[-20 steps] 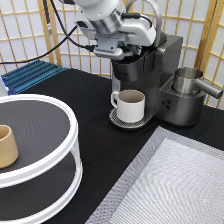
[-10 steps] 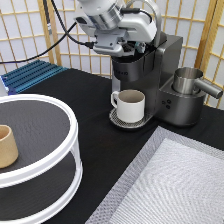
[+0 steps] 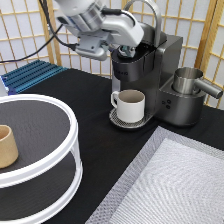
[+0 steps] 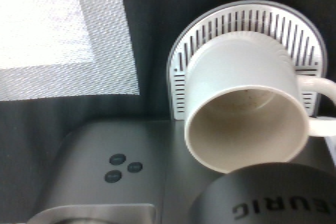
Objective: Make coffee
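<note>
Raised letters reading "EURIG" show on the dark grey coffee machine in the wrist view. A white handled ceramic mug, empty, stands on its round slotted drip tray. The pincer sits at the machine's open top; its grip cannot be told. No coffee pod is visible. A tan handleless cup rests on the white two-tier round shelf.

arm reaching in from the exterior view's top left, claw pointing down, its tips hidden

Mug fills bay under brewer head; raised handle arches above.
</note>
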